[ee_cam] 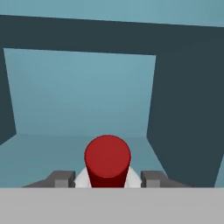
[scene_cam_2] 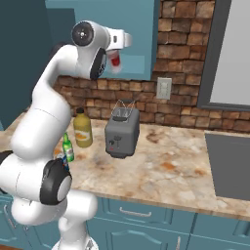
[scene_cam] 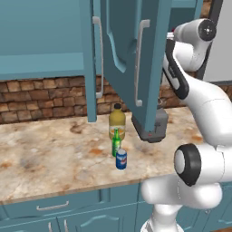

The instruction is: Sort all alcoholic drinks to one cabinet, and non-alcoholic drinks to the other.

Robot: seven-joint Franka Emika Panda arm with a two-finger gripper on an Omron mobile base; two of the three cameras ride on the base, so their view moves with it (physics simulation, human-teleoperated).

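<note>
On the table [scene_cam: 54, 158], going from left to right, the yellow juice bottle [scene_cam: 117, 120] is standing at the back, the slim green bottle [scene_cam: 116, 142] is standing just in front of it, and the blue can [scene_cam: 121, 159] is standing nearest the front edge of the table. All three are waiting well below the arm. Higher up and to the right, the fingers [ee_cam: 107, 178] are squeezing a red-topped thing [ee_cam: 107, 159], one finger on each side. It is pointing straight ahead into the open cabinet [ee_cam: 78, 100], just above the cabinet's floor, so it looks ready to go in and down.
</note>
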